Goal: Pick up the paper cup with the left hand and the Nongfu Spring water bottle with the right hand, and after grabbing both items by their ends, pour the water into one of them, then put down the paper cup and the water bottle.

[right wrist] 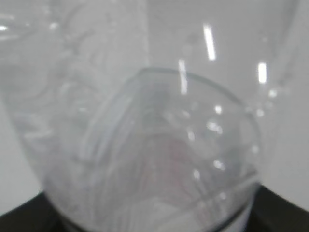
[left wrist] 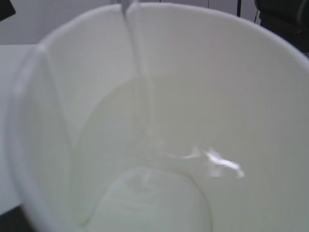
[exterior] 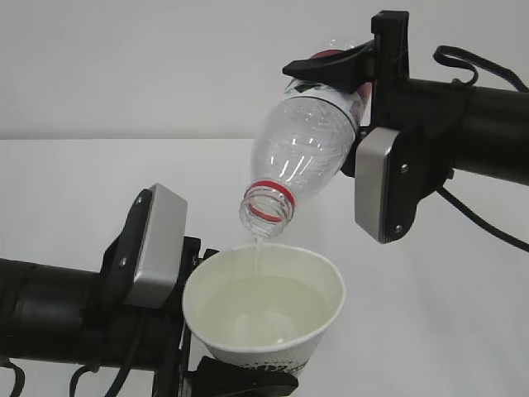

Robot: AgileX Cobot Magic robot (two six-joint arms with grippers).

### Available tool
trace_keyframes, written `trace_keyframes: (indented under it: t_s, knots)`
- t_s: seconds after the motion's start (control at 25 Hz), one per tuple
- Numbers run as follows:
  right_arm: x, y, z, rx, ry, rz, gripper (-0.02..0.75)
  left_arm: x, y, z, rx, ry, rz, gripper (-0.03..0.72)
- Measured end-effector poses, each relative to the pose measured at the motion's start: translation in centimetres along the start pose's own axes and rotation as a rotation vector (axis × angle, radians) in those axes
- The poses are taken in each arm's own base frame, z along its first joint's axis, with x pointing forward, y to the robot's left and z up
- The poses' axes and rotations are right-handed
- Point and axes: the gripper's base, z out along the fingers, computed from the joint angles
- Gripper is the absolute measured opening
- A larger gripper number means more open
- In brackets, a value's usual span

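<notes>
place: lab-like test bench | evidence: bare white table; plain pale wall; two robot arms, a black chair in the background

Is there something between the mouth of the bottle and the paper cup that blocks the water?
Nothing visible does. The Nongfu Spring water bottle is tilted mouth-down right above the open paper cup, with only air between. A thin stream of water falls freely into the cup, which already holds water.

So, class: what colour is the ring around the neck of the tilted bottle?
Red. The neck ring on the water bottle shows best in the exterior view.
</notes>
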Motion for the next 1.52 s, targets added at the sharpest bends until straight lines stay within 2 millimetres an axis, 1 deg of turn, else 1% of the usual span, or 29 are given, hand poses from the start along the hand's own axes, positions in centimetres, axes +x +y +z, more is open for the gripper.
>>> trace_keyframes:
  t_s: [0.88,1.52]
  knots:
    - [0.03,-0.02,0.00,0.002,0.003,0.170,0.473,0.06,0.03,0.00,-0.003,0.007,0.000,0.536]
    - [0.04,-0.03,0.00,0.004,0.004,0.403,0.473,0.08,0.04,0.00,-0.004,0.009,0.000,0.536]
